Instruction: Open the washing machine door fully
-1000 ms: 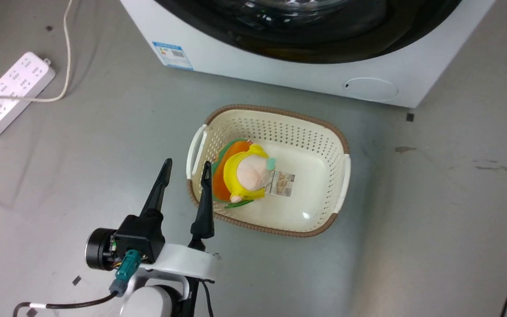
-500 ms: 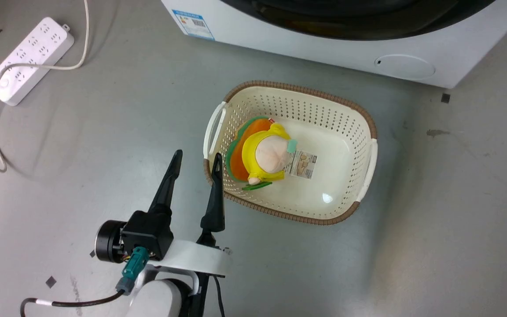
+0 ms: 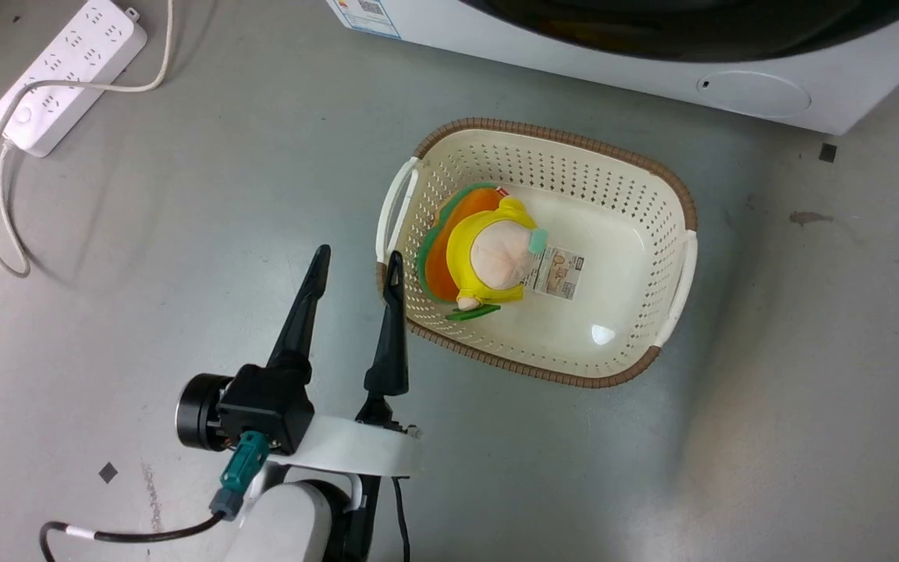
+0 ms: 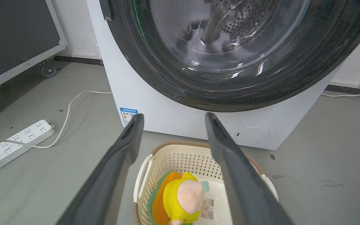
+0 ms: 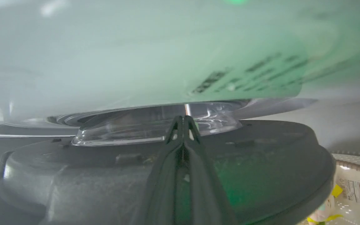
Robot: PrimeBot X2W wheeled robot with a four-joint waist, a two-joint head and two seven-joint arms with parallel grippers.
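Observation:
The white washing machine (image 3: pixel 449 27) runs along the top of the head view, with the bottom of its glossy black washing machine door (image 3: pixel 691 31) showing. In the left wrist view the door (image 4: pixel 230 62) and its clear glass rise above the machine's white front (image 4: pixel 155 103). My left gripper (image 3: pixel 359 253) is open and holds nothing, low by the basket's left end, well short of the door (image 4: pixel 173 115). My right gripper (image 5: pixel 183 117) is shut, lying over the door's dark inner side (image 5: pixel 105 175). Its tips point at the glass bowl (image 5: pixel 130 128), under the machine's white front (image 5: pixel 136 62).
A cream basket (image 3: pixel 543 375) with a brown rim stands on the grey floor before the machine and holds a yellow plush toy (image 3: pixel 488 254). It sits just below the left fingers in the left wrist view (image 4: pixel 180 145). A white power strip (image 3: pixel 67 74) and cord lie far left.
The head camera has moved: machine, basket and power strip now sit higher and further right in the picture. My left gripper stays open beside the basket.

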